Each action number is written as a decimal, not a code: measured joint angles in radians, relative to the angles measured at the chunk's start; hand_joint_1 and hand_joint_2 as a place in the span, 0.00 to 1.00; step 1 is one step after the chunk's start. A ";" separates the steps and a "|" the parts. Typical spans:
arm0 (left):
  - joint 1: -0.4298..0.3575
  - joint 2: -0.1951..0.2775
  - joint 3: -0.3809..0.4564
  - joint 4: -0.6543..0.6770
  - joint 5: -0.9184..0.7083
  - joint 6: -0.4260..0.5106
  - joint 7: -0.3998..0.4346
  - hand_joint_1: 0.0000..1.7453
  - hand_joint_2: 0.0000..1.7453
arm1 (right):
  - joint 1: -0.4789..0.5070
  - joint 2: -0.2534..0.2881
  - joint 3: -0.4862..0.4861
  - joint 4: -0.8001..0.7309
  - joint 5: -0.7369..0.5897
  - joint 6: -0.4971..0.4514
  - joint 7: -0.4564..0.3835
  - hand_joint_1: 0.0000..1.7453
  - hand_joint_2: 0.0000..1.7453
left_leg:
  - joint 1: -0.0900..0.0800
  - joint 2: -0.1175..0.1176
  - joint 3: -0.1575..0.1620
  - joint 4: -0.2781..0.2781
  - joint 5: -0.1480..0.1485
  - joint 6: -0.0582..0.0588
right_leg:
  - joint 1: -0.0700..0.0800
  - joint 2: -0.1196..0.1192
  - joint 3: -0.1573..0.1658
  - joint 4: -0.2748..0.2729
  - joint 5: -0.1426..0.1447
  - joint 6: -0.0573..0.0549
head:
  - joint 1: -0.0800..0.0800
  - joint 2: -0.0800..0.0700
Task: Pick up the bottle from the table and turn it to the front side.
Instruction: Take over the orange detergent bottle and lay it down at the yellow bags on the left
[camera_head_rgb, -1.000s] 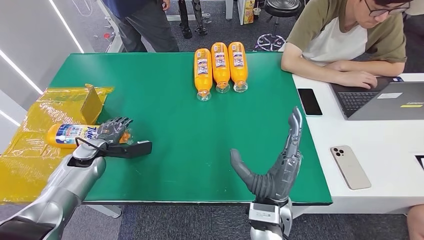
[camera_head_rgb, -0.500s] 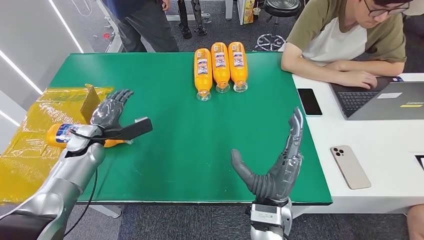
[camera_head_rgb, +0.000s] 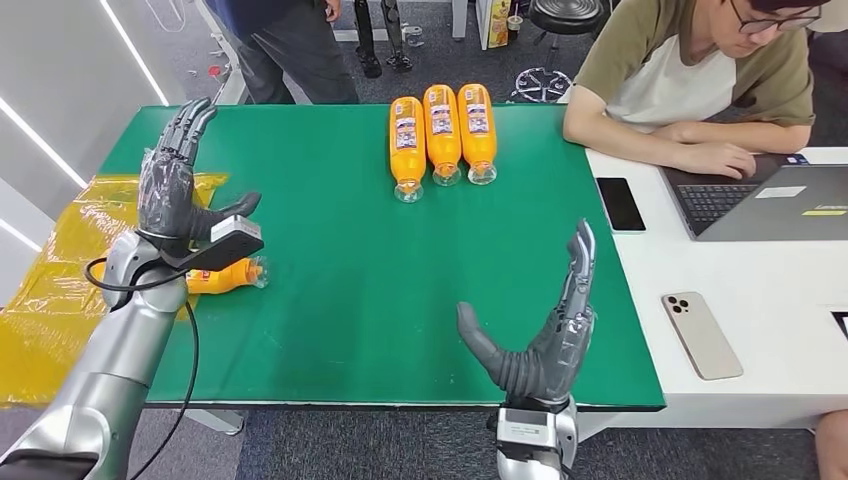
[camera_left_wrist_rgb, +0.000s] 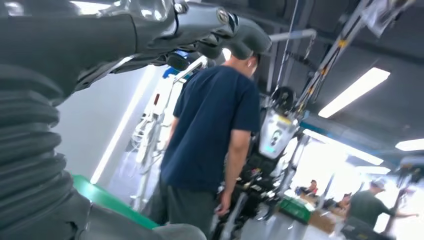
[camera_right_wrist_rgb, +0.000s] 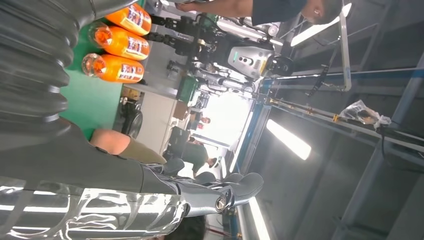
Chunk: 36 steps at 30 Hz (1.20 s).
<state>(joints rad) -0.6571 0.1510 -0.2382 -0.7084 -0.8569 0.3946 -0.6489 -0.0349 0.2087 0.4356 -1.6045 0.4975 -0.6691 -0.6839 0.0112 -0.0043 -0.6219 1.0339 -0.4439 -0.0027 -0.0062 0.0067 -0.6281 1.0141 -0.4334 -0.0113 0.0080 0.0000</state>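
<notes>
Orange bottle (camera_head_rgb: 228, 276) lies on the table, seemingly just below the raised, empty, spread-fingered left robot hand (camera_head_rgb: 172, 185).

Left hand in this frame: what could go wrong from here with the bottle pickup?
1. The left hand is raised with fingers spread, holding nothing, while the bottle lies on its side near the table's left edge, partly hidden behind the wrist; a blind reach could nudge it so it rolls.
2. The crinkled yellow plastic sheet beside the bottle could snag the fingers.
3. The right hand stands open and upright over the table's front right part, where it could obstruct a handover.
</notes>
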 joint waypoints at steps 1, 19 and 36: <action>0.017 -0.003 -0.002 -0.039 0.066 0.003 -0.016 0.00 1.00 | 0.000 0.000 0.000 0.004 -0.007 0.000 -0.001 0.00 1.00 | 0.000 0.000 0.000 0.000 0.000 0.000 | 0.000 0.000 0.000 0.000 0.000 0.000 | 0.000 0.000; 0.499 -0.372 -0.124 -0.746 0.885 -0.055 -0.055 0.00 1.00 | 0.002 -0.003 0.008 0.010 -0.004 0.000 0.067 0.00 1.00 | -0.001 0.001 0.000 0.001 -0.005 0.005 | -0.001 0.000 0.001 -0.003 -0.002 0.004 | 0.000 0.000; 0.525 -0.413 -0.124 -0.776 0.826 -0.070 -0.055 0.00 1.00 | 0.000 -0.003 0.010 0.002 -0.002 0.000 0.119 0.00 1.00 | -0.001 0.000 0.000 0.001 -0.005 0.004 | 0.000 0.000 0.002 -0.002 -0.002 0.004 | 0.000 0.000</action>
<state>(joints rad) -0.1320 -0.2617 -0.3617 -1.4847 -0.0311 0.3244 -0.7034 -0.0347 0.2056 0.4459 -1.6027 0.4951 -0.6692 -0.5647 0.0101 -0.0040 -0.6217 1.0345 -0.4490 0.0018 -0.0066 0.0063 -0.6262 1.0116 -0.4355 -0.0076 0.0078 0.0000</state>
